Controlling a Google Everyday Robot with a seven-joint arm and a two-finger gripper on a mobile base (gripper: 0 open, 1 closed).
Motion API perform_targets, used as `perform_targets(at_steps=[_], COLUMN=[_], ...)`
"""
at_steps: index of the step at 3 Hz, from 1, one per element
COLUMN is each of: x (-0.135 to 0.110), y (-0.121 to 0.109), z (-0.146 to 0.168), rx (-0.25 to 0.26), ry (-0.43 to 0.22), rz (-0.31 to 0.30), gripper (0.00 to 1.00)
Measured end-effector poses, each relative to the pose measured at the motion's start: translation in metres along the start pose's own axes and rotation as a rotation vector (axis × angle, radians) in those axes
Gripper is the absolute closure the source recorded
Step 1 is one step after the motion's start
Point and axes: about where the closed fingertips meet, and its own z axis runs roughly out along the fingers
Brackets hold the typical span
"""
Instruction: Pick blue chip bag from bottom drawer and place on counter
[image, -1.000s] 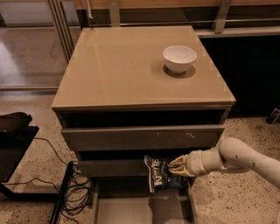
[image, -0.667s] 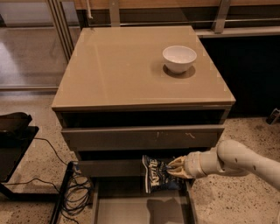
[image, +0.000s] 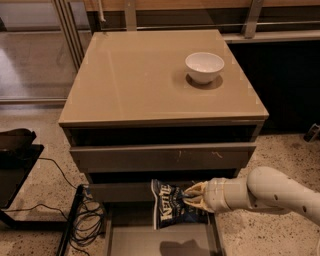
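The blue chip bag (image: 172, 204) is dark navy with white lettering and hangs in the air above the open bottom drawer (image: 160, 241), in front of the middle drawer front. My gripper (image: 191, 197) comes in from the right on a cream arm and is shut on the bag's right edge. The bag's shadow falls on the drawer floor below it. The counter (image: 135, 75) is the glossy beige top of the cabinet, well above the bag.
A white bowl (image: 204, 66) stands on the counter's back right. Two upper drawers (image: 162, 157) are slightly pulled out. Black cables (image: 85, 220) and a dark stand lie on the floor at the left. A dark wall is behind the cabinet.
My gripper has lifted the bag slightly and shifted it a little left above the drawer. The bowl has not moved.
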Motion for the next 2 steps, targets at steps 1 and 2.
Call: perform_targets(at_steps=[1,2], x=[-0.042,-0.089], y=[0.003,-0.004], z=[-0.034,-0.082], rx=[0.021,0.065], ry=[-0.014,-0.012], rz=[-0.079,-0.163], gripper=[1.0,1.0])
